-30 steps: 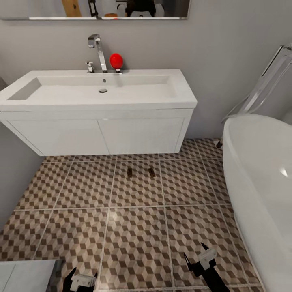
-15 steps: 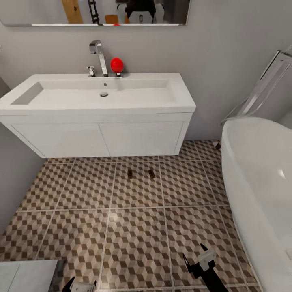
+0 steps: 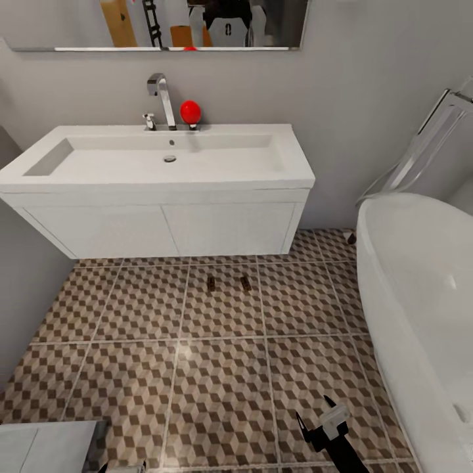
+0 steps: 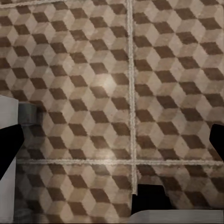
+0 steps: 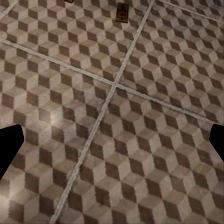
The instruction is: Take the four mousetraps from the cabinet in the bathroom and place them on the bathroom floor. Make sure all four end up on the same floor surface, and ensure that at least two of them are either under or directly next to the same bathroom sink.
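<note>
Two mousetraps [image 3: 211,283] [image 3: 245,283] lie side by side on the cube-patterned bathroom floor [image 3: 223,387], just in front of the white sink [image 3: 157,164]. In the right wrist view one mousetrap [image 5: 122,12] lies far ahead of the fingers. My right gripper [image 3: 314,408] hangs open above the floor, well short of the traps and with nothing in it. The left gripper [image 4: 112,144] is open too, over bare tiles, its dark fingers [image 4: 9,154] at the picture's sides. The cabinet under the sink is in view.
A white bathtub [image 3: 420,295] fills the right side, with a chrome shower rail and hose behind it. A chrome tap [image 3: 159,98] and a red ball-like object [image 3: 190,111] stand on the sink's back edge. A pale grey block [image 3: 46,447] sits at the lower left.
The whole head picture has shifted, with the sink lower and more of the mirror showing, so the camera moved. The left gripper slipped off the head view's bottom edge. The traps lie as before.
</note>
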Controlling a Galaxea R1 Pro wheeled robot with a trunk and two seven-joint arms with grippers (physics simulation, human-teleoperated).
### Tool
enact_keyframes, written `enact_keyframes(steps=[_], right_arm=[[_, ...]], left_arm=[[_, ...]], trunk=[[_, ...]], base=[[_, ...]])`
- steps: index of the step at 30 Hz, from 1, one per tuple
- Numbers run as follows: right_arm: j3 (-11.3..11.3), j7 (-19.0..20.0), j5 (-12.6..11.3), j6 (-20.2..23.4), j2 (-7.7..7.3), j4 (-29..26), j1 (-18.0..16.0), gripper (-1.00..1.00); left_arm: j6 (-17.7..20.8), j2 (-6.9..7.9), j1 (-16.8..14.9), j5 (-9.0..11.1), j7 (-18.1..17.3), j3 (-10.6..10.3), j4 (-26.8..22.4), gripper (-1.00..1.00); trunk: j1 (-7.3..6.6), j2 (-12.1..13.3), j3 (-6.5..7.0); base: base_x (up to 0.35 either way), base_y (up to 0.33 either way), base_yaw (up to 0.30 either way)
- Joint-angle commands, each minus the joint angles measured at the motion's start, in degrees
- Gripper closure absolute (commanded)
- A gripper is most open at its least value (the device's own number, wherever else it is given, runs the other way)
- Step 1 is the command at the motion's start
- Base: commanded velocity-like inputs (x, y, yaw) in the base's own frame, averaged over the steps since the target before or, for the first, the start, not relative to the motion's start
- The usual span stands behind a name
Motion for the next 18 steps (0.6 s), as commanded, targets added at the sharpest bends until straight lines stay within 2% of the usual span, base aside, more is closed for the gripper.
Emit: enact_keyframes(steps=[1, 18], right_arm=[[0.03, -0.48, 0.58, -0.09, -0.01, 0.02, -0.02, -1.00], [0.03, -0.52, 0.58, -0.08, -0.01, 0.02, 0.04, -1.00]], left_arm=[[-0.27, -0.01, 0.03, 0.19, 0.32, -0.51, 0.19, -1.00], [-0.11, 0.00, 1.19, 0.39, 0.34, -0.51, 0.30, -1.00]], trunk=[[-0.23, 0.40, 0.16], [-3.96, 7.22, 3.21]], base=[[0.000, 0.000, 0.000], [0.000, 0.000, 0.000]])
